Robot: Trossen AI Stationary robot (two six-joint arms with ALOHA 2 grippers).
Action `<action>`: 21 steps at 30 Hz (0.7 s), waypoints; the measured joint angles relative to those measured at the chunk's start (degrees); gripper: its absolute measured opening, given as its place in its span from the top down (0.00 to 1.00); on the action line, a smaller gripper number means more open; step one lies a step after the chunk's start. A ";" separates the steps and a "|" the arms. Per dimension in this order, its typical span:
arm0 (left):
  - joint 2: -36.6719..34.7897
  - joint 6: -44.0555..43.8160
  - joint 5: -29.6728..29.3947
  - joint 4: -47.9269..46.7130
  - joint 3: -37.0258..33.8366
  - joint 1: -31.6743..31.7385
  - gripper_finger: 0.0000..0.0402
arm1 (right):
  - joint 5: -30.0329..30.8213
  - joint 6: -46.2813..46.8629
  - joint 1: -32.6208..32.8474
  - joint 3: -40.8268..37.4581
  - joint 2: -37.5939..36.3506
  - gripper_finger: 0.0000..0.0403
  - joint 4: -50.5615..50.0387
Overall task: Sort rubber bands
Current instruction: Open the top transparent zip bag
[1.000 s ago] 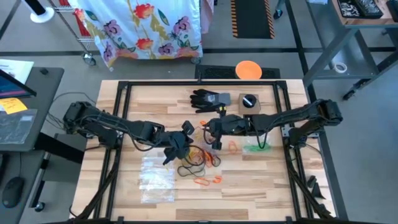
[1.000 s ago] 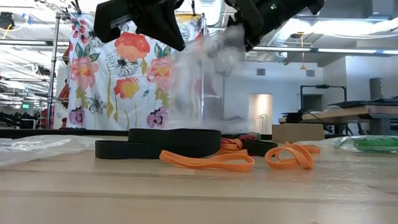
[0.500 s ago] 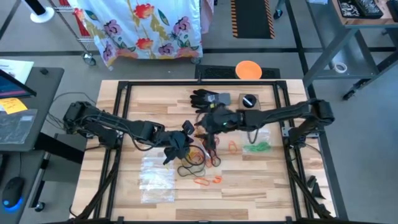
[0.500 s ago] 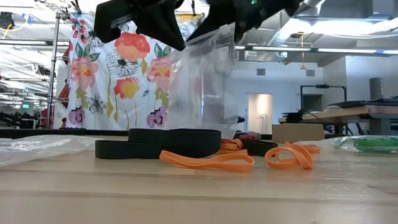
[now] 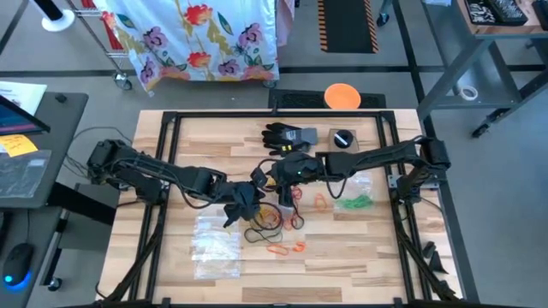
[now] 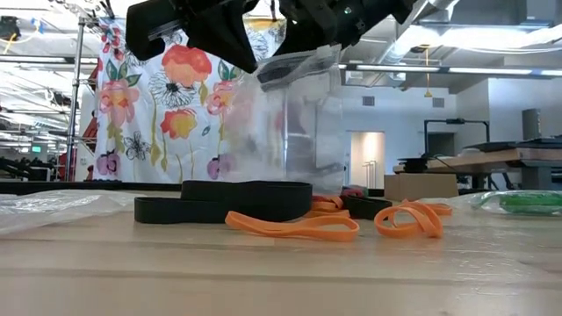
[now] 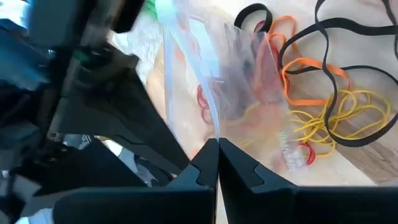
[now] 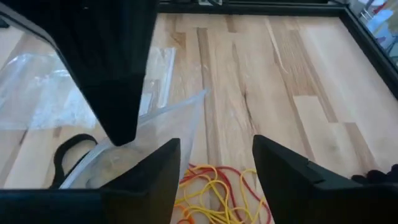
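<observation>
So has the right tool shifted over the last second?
Yes. In the high view the right tool has slid toward the left arm's side, now just below the black glove, beside the left tool.

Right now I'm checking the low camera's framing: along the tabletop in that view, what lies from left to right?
Crumpled clear plastic bag → wide black rubber bands → long orange rubber band → looped orange rubber band → green rubber bands in a clear bag.
</observation>
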 joint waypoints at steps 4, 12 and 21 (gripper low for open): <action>0.00 0.71 0.31 1.48 0.00 0.02 1.00 | -1.00 -0.69 -0.68 -0.22 1.61 0.52 -0.71; 0.00 0.33 1.09 1.89 0.00 0.02 1.00 | -9.95 -1.45 -1.86 2.71 5.00 0.54 -0.87; 0.00 -3.41 0.61 -1.10 0.00 0.00 1.00 | -17.74 -1.78 -2.23 3.12 5.28 0.83 -1.20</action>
